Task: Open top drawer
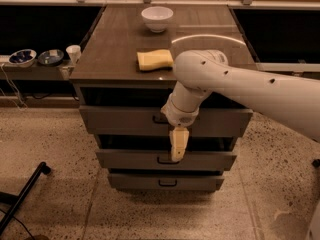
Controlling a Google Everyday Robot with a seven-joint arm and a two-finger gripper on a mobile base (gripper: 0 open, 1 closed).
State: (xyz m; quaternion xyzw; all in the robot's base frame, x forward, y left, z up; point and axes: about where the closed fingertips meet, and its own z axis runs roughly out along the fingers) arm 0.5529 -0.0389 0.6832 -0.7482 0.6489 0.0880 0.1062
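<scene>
The top drawer (115,120) is the widest of three grey drawers in the cabinet, and a dark gap shows above its front. Its small black handle (158,119) shows at the centre, partly covered by my wrist. My gripper (178,145) hangs pointing down just below and right of that handle, in front of the gap above the middle drawer (125,160). It touches no handle that I can see. My white arm (250,86) comes in from the right across the top drawer's front.
A yellow sponge (155,59) and a white bowl (157,18) lie on the cabinet top (110,49). The bottom drawer (135,182) sits lowest. A low shelf at left holds two bowls (22,57) and a cup (73,53). A black bar (22,196) lies on the floor at left.
</scene>
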